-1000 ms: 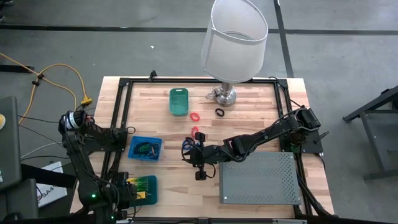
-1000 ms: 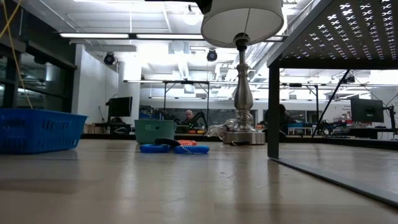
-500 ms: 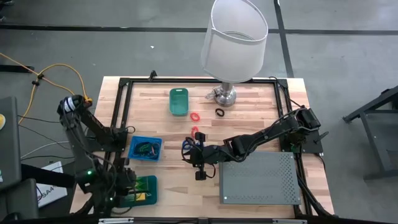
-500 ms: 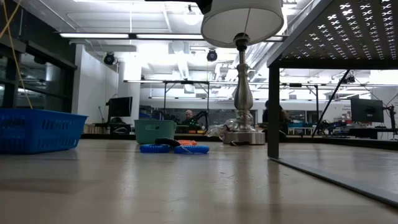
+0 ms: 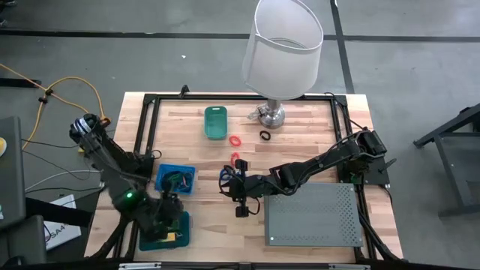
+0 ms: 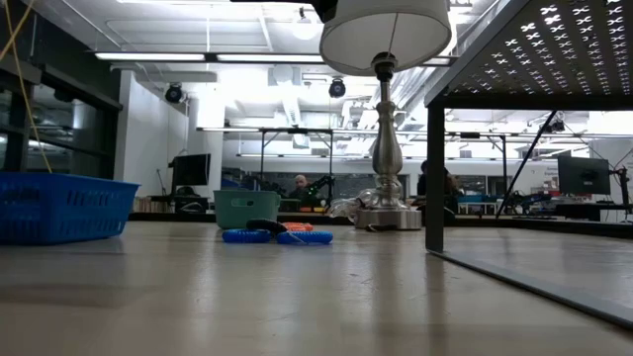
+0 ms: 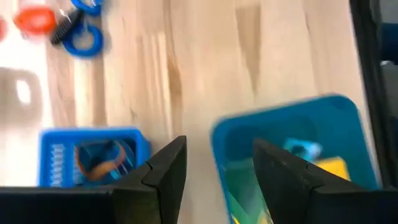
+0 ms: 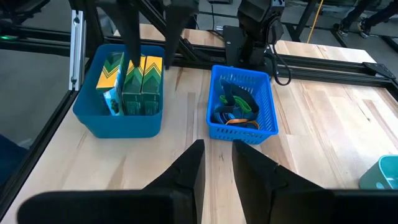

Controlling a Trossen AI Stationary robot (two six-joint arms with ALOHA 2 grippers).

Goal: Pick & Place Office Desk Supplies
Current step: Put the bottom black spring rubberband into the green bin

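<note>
Left gripper [image 7: 214, 168] parted, empty, above perhaps three blocks [image 8: 132, 78] in one bin [image 8: 118, 121].

Open bare wood across the table [image 5: 300, 127] centre and toward 12 o'clock, broken only by two red rings [image 5: 235, 140] and a black ring [image 5: 265, 135], close to each other. Blocked at 1 o'clock by the lamp [image 5: 281, 52], shade overhanging the far edge. Blocked at 4 to 5 o'clock by the grey perforated box [image 5: 311, 215]. Crossed from 3 o'clock to centre by the right arm, right gripper [image 5: 234, 186] well above blue loops [image 5: 225, 177]. Crowded at 8 o'clock: blue mesh basket [image 5: 174, 178], blue bin [image 5: 166, 229], left gripper [image 5: 171, 214] above it. Narrow lane of bare wood between the two containers. Green tray [image 5: 216, 122] standing at 11 o'clock.
</note>
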